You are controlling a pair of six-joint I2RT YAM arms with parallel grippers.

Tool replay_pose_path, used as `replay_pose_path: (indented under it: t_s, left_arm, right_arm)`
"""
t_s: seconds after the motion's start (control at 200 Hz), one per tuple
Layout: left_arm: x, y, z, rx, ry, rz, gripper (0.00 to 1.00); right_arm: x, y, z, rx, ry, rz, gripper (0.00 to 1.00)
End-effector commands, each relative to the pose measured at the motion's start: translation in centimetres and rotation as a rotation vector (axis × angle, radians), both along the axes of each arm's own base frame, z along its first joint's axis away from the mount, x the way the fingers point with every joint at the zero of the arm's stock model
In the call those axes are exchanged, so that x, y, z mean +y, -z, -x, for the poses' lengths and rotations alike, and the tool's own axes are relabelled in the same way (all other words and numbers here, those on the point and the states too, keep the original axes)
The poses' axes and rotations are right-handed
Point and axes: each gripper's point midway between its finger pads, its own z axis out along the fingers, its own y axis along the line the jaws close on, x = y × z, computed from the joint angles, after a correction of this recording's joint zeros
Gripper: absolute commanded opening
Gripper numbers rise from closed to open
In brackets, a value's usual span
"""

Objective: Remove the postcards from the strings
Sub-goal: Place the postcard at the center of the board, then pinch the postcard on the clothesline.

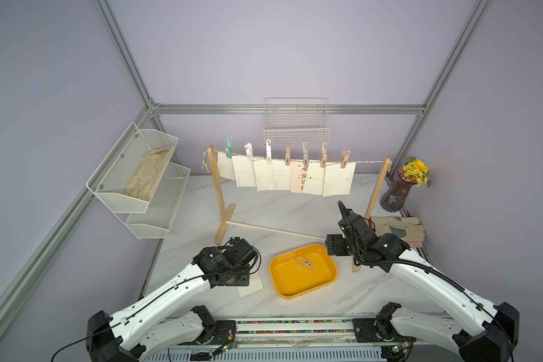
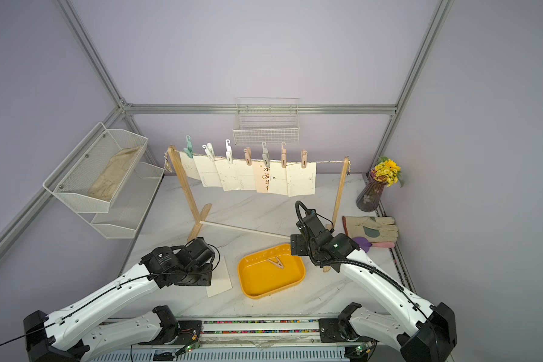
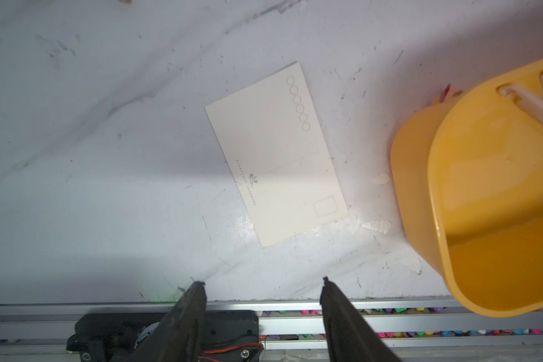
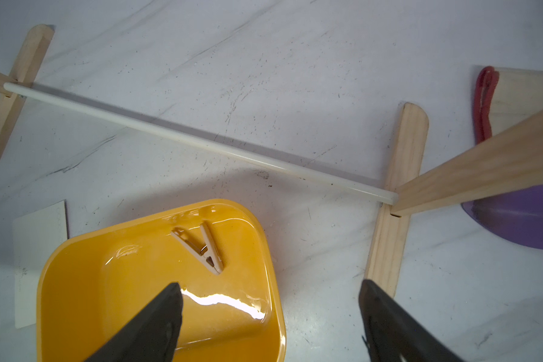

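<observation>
In both top views a row of postcards (image 1: 263, 177) (image 2: 229, 177) hangs overlapped from the string (image 1: 370, 162) between two wooden posts (image 1: 219, 194), pinned by clothespins (image 1: 268, 155). The pink postcard (image 1: 296, 183) is right of middle. A loose postcard (image 1: 252, 286) lies on the counter (image 1: 295, 216), partly under the left arm (image 1: 176, 286), beside a yellow tray (image 1: 292, 279) — both arms' jaws are hidden here.

The left wrist view fills that in: the left jaws are spread, pinching nothing, and the loose postcard (image 3: 276, 156) lies flat, clear of their tips.

The right wrist view shows the right jaws spread wide, one tip over the tray (image 4: 107, 282). A tan clothespin (image 4: 201, 247) lies inside it, and a white rod (image 4: 201, 141) runs behind.

The counter is scuffed white marble — lilac walls carry a wire basket (image 1: 296, 125) and a mesh shelf (image 1: 135, 185).
</observation>
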Motion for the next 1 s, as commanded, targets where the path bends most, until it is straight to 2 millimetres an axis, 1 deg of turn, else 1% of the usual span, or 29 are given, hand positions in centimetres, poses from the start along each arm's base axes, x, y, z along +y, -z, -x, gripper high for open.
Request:
replay_pose_path:
  t_s: [0.0, 0.07, 0.16, 0.195, 0.24, 0.31, 0.385, 0.445, 0.475, 0.545, 0.565, 0.625, 0.7, 0.76, 0.79, 0.875, 0.925, 0.945, 0.95, 0.96, 0.995]
  left_arm:
    - [-0.5, -7.8, -3.6, -0.289, 0.064, 0.048, 0.61]
    - [-3.8, -11.9, -4.6, -0.439, 0.251, 0.178, 0.61]
    - [-7.5, -16.6, -4.7, -0.64, 0.463, 0.332, 0.61]
    - [-8.7, -18.0, -4.6, -0.707, 0.534, 0.377, 0.61]
    - [-10.1, -19.6, -4.4, -0.787, 0.622, 0.413, 0.61]
    - [-12.4, -21.1, -4.1, -0.869, 0.761, 0.45, 0.62]
    - [-14.8, -21.9, -4.3, -0.913, 0.889, 0.46, 0.62]
    - [-16.5, -22.2, -4.9, -0.941, 0.951, 0.462, 0.63]
    - [-17.3, -22.4, -5.4, -0.967, 0.968, 0.461, 0.63]
    - [-18.8, -23.1, -6.5, -1.038, 0.992, 0.463, 0.63]
    - [-19.2, -23.5, -6.9, -1.071, 0.993, 0.467, 0.63]
    - [-20.3, -24.5, -7.9, -1.159, 1.006, 0.465, 0.63]
    - [-21.8, -25.7, -8.9, -1.249, 1.026, 0.474, 0.6]
    - [-23.0, -26.5, -9.8, -1.29, 1.027, 0.488, 0.56]
    - [-23.7, -26.8, -10.2, -1.3, 1.035, 0.496, 0.54]
    - [-25.2, -27.2, -11.5, -1.323, 1.029, 0.52, 0.45]
    - [-25.8, -27.4, -12.7, -1.34, 0.993, 0.52, 0.44]
    - [-25.7, -27.9, -13.0, -1.356, 0.972, 0.524, 0.44]
    - [-26.0, -27.3, -13.4, -1.342, 0.97, 0.52, 0.44]
    - [-26.3, -26.8, -13.9, -1.333, 0.964, 0.517, 0.44]
    - [-26.7, -26.6, -14.6, -1.339, 0.951, 0.509, 0.45]
  right_arm:
    - [1.5, -3.8, 0.3, -0.057, -0.076, -0.107, 0.89]
    - [3.1, -5.6, 1.1, -0.058, -0.155, -0.188, 0.89]
    - [4.8, -8.7, 2.1, -0.067, -0.241, -0.287, 0.9]
    - [5.3, -10.1, 2.6, -0.079, -0.28, -0.32, 0.9]
    - [5.8, -12.4, 3.2, -0.112, -0.33, -0.358, 0.9]
    - [5.8, -16.4, 3.5, -0.186, -0.347, -0.399, 0.9]
    - [5.2, -20.4, 3.2, -0.273, -0.318, -0.428, 0.91]
    - [4.6, -22.9, 2.7, -0.319, -0.257, -0.464, 0.93]
    - [4.4, -23.8, 2.3, -0.331, -0.219, -0.484, 0.97]
    - [3.7, -25.9, 1.6, -0.353, -0.128, -0.543, 0.97]
    - [3.7, -26.2, 1.5, -0.353, -0.11, -0.556, 0.97]
    - [3.5, -28.2, 1.3, -0.37, -0.069, -0.617, 0.97]
    - [3.3, -30.7, 1.2, -0.398, -0.032, -0.682, 0.97]
    - [2.9, -32.5, 1.2, -0.421, -0.003, -0.732, 0.97]
    - [2.7, -33.2, 1.2, -0.429, 0.014, -0.751, 0.97]
    - [2.6, -34.8, 1.1, -0.449, 0.027, -0.787, 0.97]
    - [2.6, -35.2, 1.1, -0.451, 0.03, -0.799, 0.97]
    - [2.7, -35.3, 1.0, -0.451, 0.033, -0.802, 0.97]
    - [2.7, -35.3, 1.0, -0.45, 0.033, -0.804, 0.97]
    - [2.7, -35.3, 1.0, -0.45, 0.033, -0.806, 0.97]
    - [2.8, -35.3, 0.9, -0.446, 0.037, -0.808, 0.97]
